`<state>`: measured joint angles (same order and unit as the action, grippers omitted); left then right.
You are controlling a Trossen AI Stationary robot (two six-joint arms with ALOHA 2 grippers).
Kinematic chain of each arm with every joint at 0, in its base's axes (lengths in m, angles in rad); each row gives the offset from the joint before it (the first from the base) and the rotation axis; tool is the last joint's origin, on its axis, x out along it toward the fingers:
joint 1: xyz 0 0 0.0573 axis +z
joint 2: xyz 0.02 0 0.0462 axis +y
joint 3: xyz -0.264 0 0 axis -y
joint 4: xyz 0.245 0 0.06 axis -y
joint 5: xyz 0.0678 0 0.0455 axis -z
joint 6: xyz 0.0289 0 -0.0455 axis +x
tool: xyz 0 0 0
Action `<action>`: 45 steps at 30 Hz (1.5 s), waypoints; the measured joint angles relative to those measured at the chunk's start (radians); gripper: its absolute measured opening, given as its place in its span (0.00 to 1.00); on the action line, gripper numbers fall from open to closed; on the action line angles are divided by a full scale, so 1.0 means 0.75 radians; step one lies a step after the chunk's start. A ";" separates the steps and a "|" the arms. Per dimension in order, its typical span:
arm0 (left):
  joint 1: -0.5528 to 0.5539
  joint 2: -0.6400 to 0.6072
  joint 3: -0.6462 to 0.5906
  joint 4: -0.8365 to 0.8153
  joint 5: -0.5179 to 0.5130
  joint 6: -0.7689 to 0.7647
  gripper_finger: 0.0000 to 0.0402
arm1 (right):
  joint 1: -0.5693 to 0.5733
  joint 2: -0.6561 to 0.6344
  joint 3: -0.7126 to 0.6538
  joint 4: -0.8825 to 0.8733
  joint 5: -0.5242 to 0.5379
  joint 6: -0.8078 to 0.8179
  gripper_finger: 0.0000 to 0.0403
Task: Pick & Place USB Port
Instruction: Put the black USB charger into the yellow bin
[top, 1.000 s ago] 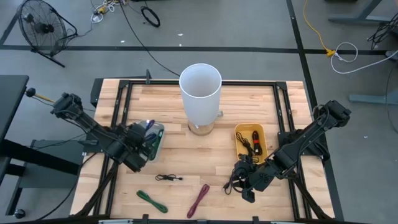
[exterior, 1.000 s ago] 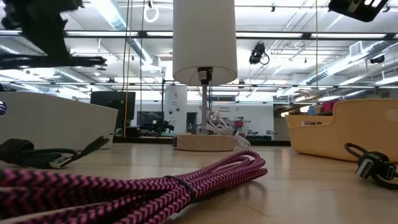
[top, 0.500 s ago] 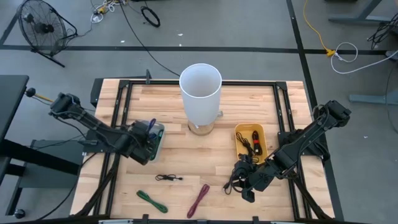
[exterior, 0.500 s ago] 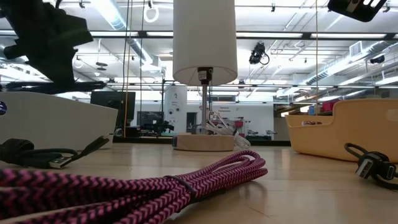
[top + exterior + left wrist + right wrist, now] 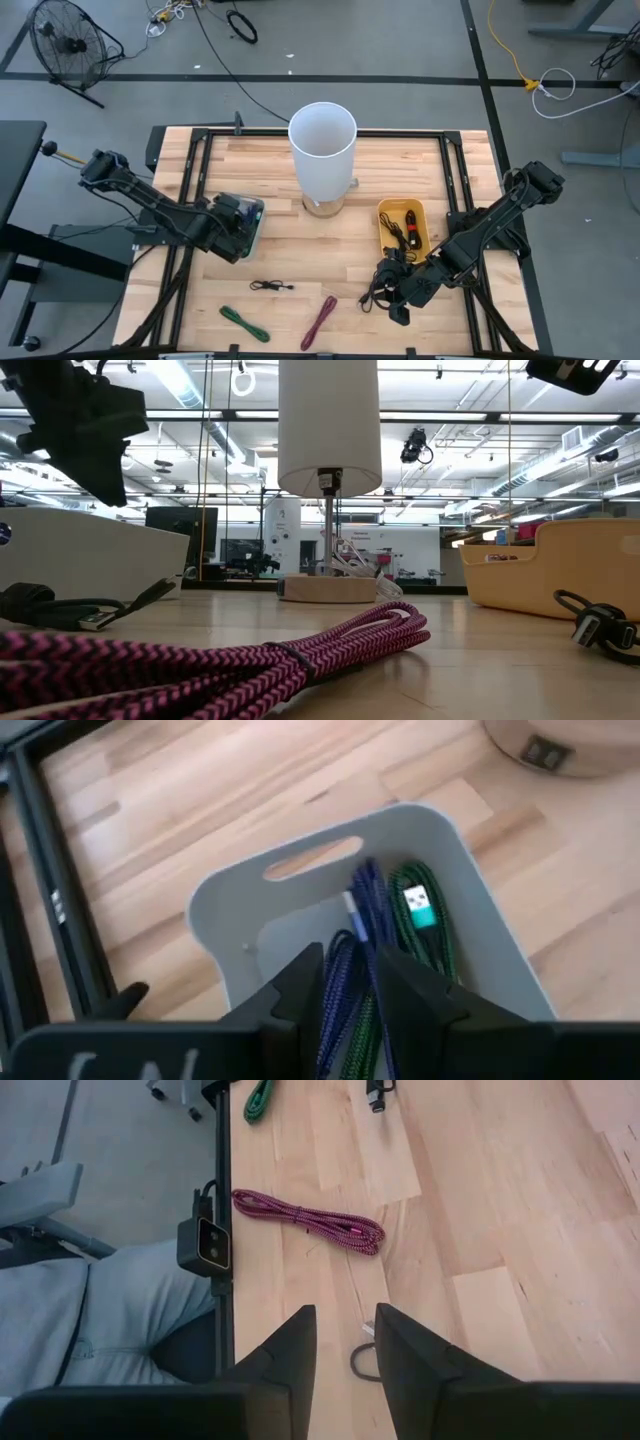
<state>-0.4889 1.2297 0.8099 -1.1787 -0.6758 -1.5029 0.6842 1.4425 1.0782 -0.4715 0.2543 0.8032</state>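
Cables, one blue (image 5: 352,960) and one green (image 5: 425,935), lie inside the grey bin (image 5: 480,935) directly below the left gripper (image 5: 350,982). Its fingers stand slightly parted and empty. Right gripper (image 5: 340,1342), fingers likewise slightly apart and empty, hangs over the table with a magenta cable (image 5: 308,1221) ahead of it.

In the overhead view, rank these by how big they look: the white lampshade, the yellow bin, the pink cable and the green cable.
1. White lampshade
2. Yellow bin
3. Pink cable and green cable: about the same length, too close to rank.
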 joint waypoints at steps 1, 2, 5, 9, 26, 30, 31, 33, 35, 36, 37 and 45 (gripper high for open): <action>0.000 0.000 0.005 0.010 0.013 0.043 0.25 | 0.000 0.000 0.000 0.000 0.000 0.000 0.26; 0.000 0.001 0.013 0.022 0.036 0.096 0.25 | 0.000 0.000 0.000 0.000 0.000 0.000 0.26; -0.001 0.001 0.058 0.073 0.118 0.249 0.25 | 0.000 0.000 0.000 0.000 0.000 -0.001 0.26; -0.030 0.001 0.124 0.285 0.231 0.555 0.25 | 0.000 0.000 0.000 0.000 -0.001 -0.001 0.26; -0.282 0.357 0.125 1.022 0.672 1.121 0.25 | 0.000 0.000 0.000 0.000 0.000 -0.001 0.26; -0.276 0.420 0.125 0.985 0.667 1.181 0.25 | 0.000 0.000 0.000 0.001 0.000 -0.001 0.26; -0.271 0.429 0.125 0.975 0.668 1.182 0.25 | 0.000 0.000 0.000 0.001 0.000 -0.001 0.26; -0.259 0.439 0.125 0.985 0.679 1.181 0.25 | 0.000 0.000 0.000 0.000 0.000 -0.002 0.26; -0.253 0.445 0.125 0.977 0.683 1.181 0.25 | 0.000 0.000 0.000 0.000 0.000 -0.002 0.26; -0.248 0.450 0.125 0.979 0.683 1.177 0.25 | 0.000 0.000 0.001 0.000 0.000 -0.002 0.26; -0.245 0.454 0.125 0.972 0.683 1.175 0.25 | 0.000 0.000 0.000 0.000 0.000 -0.002 0.26; -0.230 0.474 0.125 0.917 0.682 1.150 0.37 | 0.000 0.000 0.001 -0.001 0.036 -0.006 0.26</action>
<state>-0.6613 1.5848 0.9039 -0.4913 -0.1639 -0.6403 0.6842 1.4425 1.0786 -0.4720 0.2810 0.7990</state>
